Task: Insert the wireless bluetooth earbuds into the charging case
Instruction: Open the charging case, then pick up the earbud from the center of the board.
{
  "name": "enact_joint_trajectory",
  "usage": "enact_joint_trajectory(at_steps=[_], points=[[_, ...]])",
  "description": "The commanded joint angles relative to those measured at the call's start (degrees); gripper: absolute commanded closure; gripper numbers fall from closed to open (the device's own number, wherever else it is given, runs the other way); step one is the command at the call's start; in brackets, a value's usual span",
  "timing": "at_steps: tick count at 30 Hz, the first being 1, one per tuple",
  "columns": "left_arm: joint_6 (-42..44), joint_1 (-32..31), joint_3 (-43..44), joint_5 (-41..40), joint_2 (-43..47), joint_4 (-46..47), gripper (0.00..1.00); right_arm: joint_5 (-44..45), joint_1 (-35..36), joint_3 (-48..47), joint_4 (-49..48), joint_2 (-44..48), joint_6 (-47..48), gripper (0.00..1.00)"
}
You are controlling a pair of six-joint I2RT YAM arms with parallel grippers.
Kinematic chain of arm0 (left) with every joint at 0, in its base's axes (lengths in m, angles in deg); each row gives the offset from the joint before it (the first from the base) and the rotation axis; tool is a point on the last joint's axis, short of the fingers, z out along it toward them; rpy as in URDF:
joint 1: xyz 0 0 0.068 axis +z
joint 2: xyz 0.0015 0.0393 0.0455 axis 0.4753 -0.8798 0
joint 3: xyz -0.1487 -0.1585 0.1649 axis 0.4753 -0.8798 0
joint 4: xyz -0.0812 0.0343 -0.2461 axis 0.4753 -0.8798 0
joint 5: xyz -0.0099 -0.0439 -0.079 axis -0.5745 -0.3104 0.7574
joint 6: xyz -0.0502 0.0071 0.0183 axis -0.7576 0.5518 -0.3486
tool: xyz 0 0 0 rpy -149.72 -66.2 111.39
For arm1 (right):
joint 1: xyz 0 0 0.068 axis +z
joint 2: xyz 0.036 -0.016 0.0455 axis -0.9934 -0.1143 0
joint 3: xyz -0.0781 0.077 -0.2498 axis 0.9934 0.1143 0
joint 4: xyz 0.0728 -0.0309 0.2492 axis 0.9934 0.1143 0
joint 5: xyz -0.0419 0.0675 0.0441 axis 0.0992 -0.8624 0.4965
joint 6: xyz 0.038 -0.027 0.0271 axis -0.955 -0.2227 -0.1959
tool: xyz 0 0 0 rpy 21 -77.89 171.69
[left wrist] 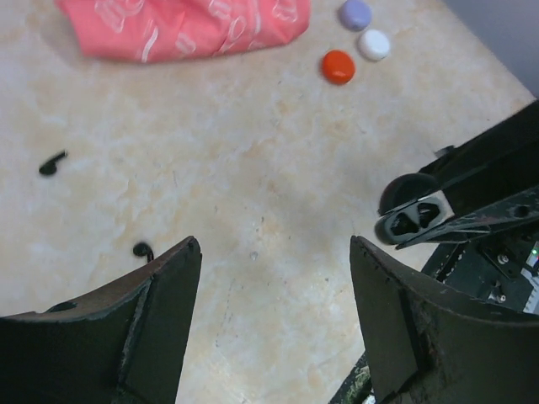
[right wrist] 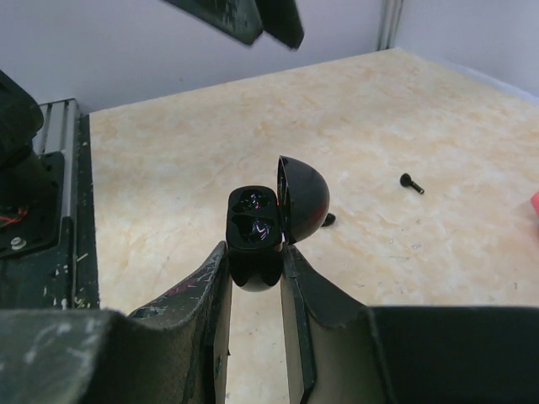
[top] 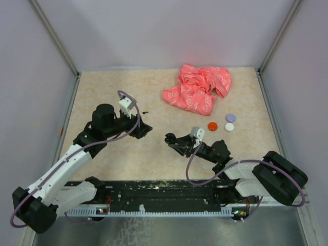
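Right wrist view is giving you the closest look at the charging case (right wrist: 255, 225). The right tool (right wrist: 255, 257) is pinching its black body from both sides, the lid is standing open on the right, and its wells are facing the camera. One black earbud (right wrist: 411, 183) is lying on the surface (right wrist: 168, 168) well to the right of the case. A second earbud (right wrist: 328, 220) is peeking out just behind the case's lid, mostly hidden by it.

Left wrist view is showing you what that one is hiding: both earbuds are lying in full sight, apart from each other and well to the left of the case. You are also seeing the left tool (left wrist: 274, 252) hanging spread wide, with nothing between its fingers. A red disc (left wrist: 338, 66), a white disc (left wrist: 374, 45) and a purple disc (left wrist: 355, 13) are sitting beyond the case, and a crumpled pink bag (left wrist: 185, 25) is lying farther off, up and to the left of it.

Top external view is shrinking the earbuds to little more than a dark speck, so you cannot tell them apart there. It is showing you both arms at once, though: the left tool is hovering to the left of the case and clear of it, and the three discs are sitting to the right of the case.
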Motion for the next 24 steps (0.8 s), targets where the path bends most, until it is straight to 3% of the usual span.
enact_joint_trajectory(at_steps=[1,12,24], points=[[-9.51,0.16,-1.33,-9.79,-2.62,-5.16,0.24,2.67,0.07,0.34,-12.85,-2.85,1.09,1.0],[-15.17,-0.23,3.2,-22.03,-16.25,-11.97,0.34,10.12,0.06,2.28,-15.92,-4.49,2.82,1.0],[-17.2,-2.12,9.66,-27.11,-32.39,-12.61,0.5,11.55,0.02,2.46,-17.42,-6.46,2.93,1.0]])
